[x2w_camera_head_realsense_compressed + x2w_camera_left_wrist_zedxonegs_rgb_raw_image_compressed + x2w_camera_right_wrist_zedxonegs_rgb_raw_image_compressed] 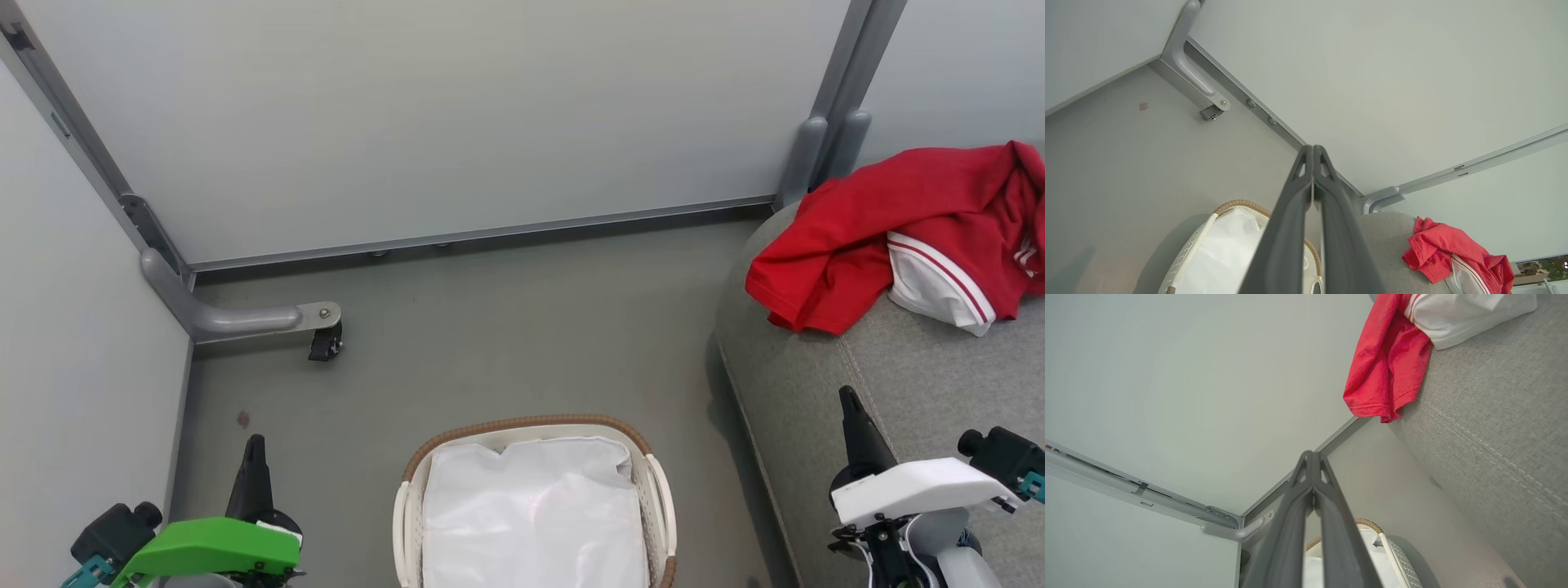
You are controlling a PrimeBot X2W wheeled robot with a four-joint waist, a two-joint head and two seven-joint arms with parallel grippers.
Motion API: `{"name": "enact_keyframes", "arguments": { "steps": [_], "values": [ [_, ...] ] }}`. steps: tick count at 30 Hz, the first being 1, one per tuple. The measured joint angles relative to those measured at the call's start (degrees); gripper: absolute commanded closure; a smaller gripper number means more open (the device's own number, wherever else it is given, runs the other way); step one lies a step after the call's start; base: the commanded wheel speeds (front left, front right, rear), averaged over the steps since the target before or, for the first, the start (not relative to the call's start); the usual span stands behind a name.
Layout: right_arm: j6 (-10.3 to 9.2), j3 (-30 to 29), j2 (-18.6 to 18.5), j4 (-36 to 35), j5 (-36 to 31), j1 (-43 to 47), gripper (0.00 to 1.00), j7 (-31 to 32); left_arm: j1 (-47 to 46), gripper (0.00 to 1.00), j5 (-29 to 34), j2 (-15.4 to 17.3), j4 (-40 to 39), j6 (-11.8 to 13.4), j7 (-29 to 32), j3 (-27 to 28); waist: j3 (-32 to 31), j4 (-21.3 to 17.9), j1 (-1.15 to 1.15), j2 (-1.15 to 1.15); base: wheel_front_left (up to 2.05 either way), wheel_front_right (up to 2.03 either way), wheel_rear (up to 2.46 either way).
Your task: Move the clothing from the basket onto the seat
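— Since the clothing (pixel 890 237) is already being borne by the seat (pixel 922 384), up beyond the right gripper (pixel 847 400), is anything being gripped?

— Nothing. Both jaw pairs are being held pressed together, empty, the task being judged done. The basket (pixel 658 482) is being flanked by it and the left gripper (pixel 256 445). The basket's near end is being cut off, and whatever lies under the liner (pixel 531 514) is being hidden.
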Motion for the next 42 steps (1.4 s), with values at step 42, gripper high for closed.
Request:
{"name": "enact_keyframes", "arguments": {
  "steps": [42],
  "values": [
    [-0.01,-1.80,-0.25,-1.77,26.21,-0.31,1.00,6.56,-2.49,1.00,-22.01,0.02,-1.89,-0.79,6.59,3.97,-0.15,-0.50,0.00,0.00,0.00,0.00,0.00]
  ]
}}
